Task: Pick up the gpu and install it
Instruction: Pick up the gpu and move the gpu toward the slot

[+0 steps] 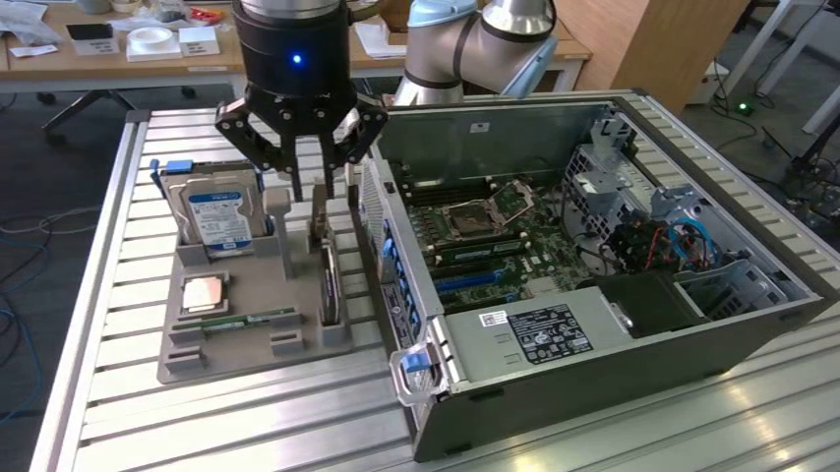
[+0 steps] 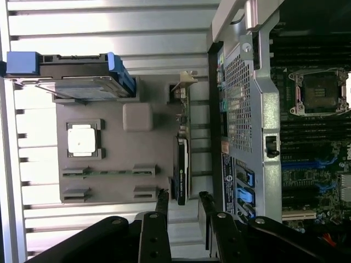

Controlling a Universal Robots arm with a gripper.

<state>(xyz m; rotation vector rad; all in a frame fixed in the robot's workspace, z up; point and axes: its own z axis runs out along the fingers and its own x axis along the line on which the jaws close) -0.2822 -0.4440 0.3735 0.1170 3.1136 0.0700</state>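
Note:
The gpu (image 1: 329,280) stands on edge in a slot of the grey holder tray (image 1: 250,349), next to the open computer case (image 1: 577,339). Its silver bracket points to the far end. In the wrist view the gpu (image 2: 181,170) shows edge-on as a thin dark card with a green board. My gripper (image 1: 323,194) hangs above the card, open, with one finger on each side of the card's line and nothing held. My fingertips (image 2: 162,204) straddle the near end of the card in the wrist view, where my gripper (image 2: 182,205) is open.
A silver hard drive (image 1: 216,216) with a blue-white label stands at the tray's far end. A CPU chip (image 1: 204,293) and a memory stick (image 1: 243,321) lie in the tray. The motherboard (image 1: 486,236) lies exposed inside the case. The case wall (image 2: 241,109) runs close beside the gpu.

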